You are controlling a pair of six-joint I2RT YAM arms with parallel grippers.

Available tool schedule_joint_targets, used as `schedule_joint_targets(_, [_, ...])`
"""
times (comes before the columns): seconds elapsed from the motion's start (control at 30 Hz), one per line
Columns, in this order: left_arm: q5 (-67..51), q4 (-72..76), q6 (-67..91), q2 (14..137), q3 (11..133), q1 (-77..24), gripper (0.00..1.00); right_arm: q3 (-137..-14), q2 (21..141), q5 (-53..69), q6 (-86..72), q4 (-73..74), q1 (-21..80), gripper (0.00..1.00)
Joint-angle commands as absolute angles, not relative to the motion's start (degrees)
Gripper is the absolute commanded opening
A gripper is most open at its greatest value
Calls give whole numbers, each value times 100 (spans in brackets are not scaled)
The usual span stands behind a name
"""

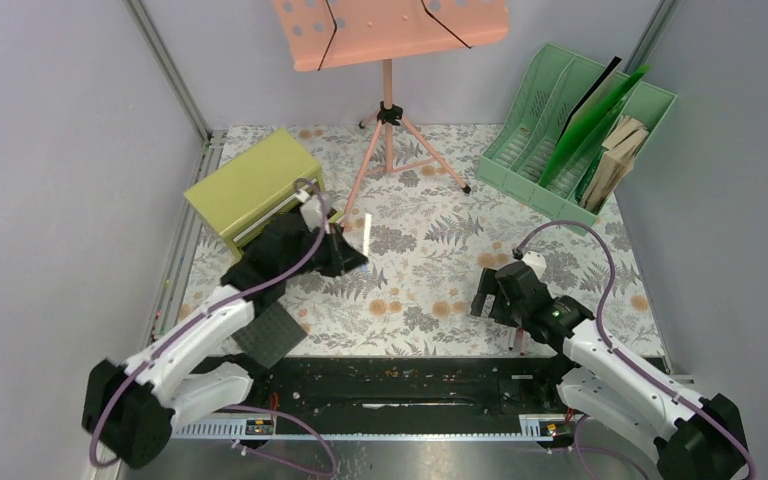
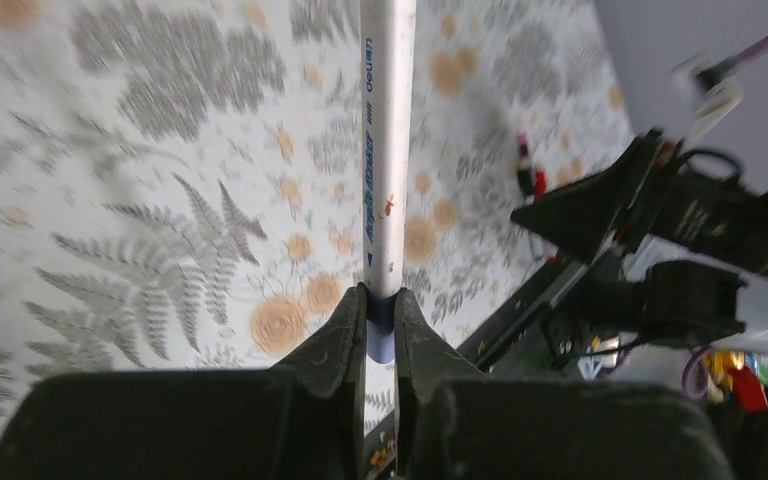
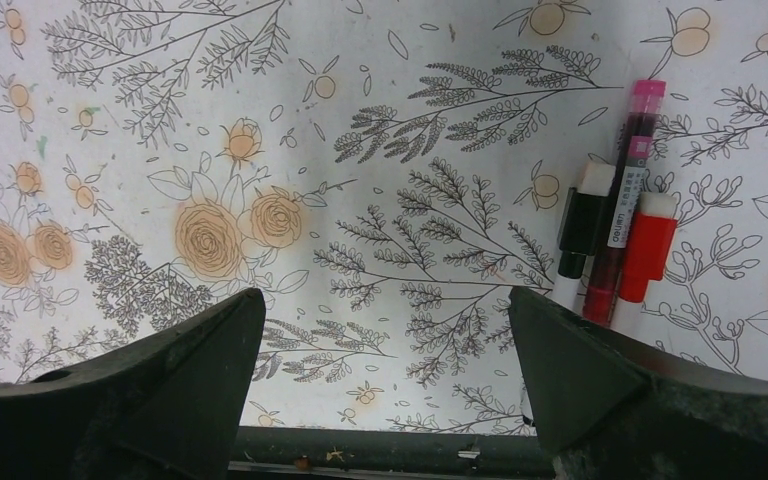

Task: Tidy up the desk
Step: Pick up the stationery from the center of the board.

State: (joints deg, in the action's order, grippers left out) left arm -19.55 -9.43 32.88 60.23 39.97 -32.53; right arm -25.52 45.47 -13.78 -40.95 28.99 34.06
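Desk (image 1: 430,275): flowered top beneath both arms. Left pincer (image 2: 380,300): pinching white pen (image 2: 388,150) above it. Right pincer (image 3: 382,305): spread, near markers (image 3: 610,235). Step, likely: stowing pen; next needs a steady carry.

L arm (image 1: 195,335) stretched fwd, L gripper (image 2: 380,300) pinched tight on white pen (image 2: 387,150); R arm (image 1: 610,365) folded nr its base, R gripper (image 3: 385,305) pointing down, jaws wide apart.
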Motion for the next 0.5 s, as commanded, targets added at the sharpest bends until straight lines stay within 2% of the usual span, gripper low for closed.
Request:
schedule_joint_targets(0.0, [-2250,-570,2787,5099,3986,-2709,0,-2528,4199,-1452,-4099,2864,3358,100])
schedule_joint_targets(0.23, [-670,-1543,1589,4388,4377,-2600,0,-2164,3030,-1711,-4327,3044,3353,99])
schedule_joint_targets(0.47, [556,-2310,675,4964,4778,-2603,0,-2178,3076,-1736,-4327,3044,3356,99])
